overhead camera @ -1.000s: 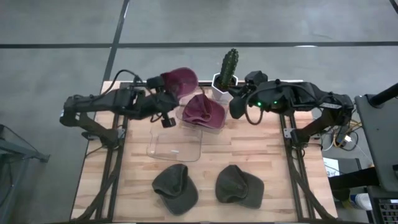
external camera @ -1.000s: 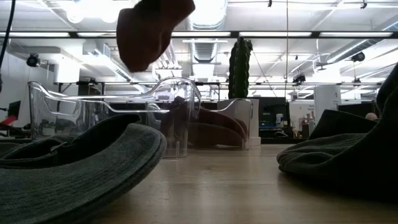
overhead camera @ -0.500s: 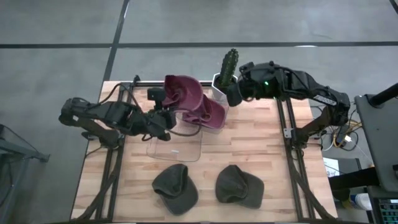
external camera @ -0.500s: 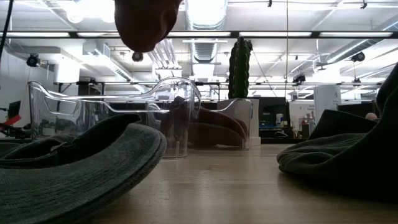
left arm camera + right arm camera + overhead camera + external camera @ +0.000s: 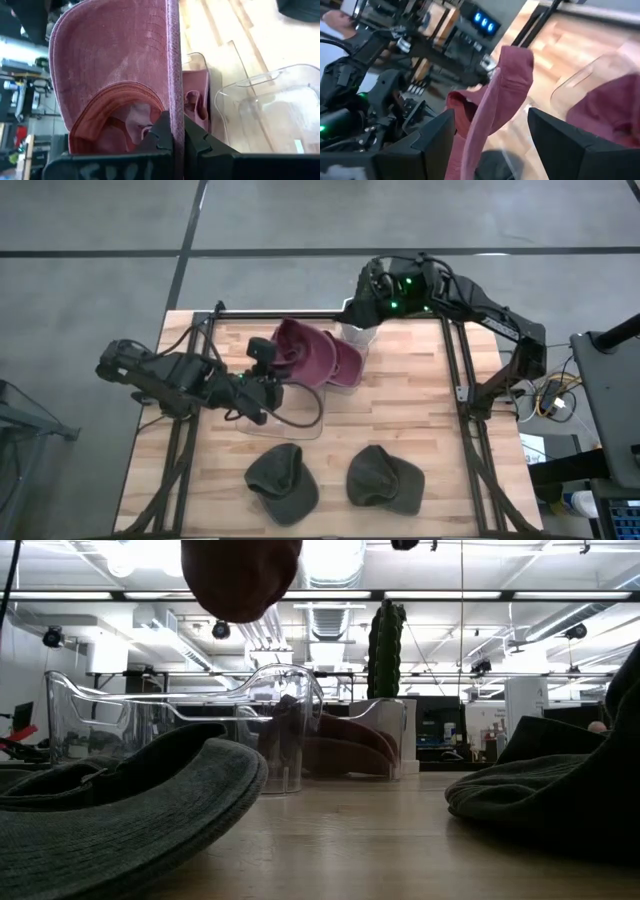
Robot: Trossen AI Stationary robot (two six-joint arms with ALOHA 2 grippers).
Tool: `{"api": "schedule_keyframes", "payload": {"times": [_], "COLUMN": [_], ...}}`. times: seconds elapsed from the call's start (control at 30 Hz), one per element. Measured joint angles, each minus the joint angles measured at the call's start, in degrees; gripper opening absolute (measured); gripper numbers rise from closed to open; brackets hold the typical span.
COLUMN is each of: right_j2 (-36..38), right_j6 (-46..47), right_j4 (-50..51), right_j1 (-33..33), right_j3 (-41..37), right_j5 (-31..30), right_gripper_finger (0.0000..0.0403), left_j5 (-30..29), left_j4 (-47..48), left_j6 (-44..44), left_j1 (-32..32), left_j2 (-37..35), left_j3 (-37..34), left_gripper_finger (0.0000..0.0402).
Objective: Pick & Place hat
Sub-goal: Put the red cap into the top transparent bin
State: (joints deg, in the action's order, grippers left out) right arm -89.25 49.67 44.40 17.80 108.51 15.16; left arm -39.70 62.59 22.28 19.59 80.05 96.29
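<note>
Left gripper [image 5: 175, 137], clamped on the maroon cap [image 5: 300, 345] mid-frame, should hold it up for the right gripper to take before releasing; right gripper [image 5: 490, 145] gapes empty.

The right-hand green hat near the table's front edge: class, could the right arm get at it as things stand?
Probably yes: the green hat lies uncovered on open table, and the right gripper is open and empty.

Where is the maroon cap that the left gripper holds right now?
In the high view the maroon cap hangs pinched in the left gripper, left of centre above the clear plastic bins, beside a second maroon cap lying in a bin.
</note>
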Motion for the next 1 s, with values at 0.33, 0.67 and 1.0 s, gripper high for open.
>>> {"api": "schedule_keyframes", "payload": {"times": [0.33,0.67,1.0], "right_j2": [-5.3,-8.1,-10.0], "right_j6": [3.3,4.4,5.5], "right_j4": [-0.2,-0.3,-0.5], "right_j1": [3.0,2.9,2.2], "right_j3": [0.0,0.0,0.1], "right_j5": [15.2,21.4,24.1], "right_gripper_finger": [0.0236,0.0226,0.022], "left_j5": [-0.3,-0.4,0.9], "left_j4": [-0.3,-0.7,-1.6], "left_j6": [3.0,4.8,5.0], "left_j1": [2.0,2.0,1.9], "left_j2": [1.5,1.5,1.5], "left_j3": [0.0,0.0,0.0], "left_gripper_finger": [0.0005,0.0005,0.0005]}}
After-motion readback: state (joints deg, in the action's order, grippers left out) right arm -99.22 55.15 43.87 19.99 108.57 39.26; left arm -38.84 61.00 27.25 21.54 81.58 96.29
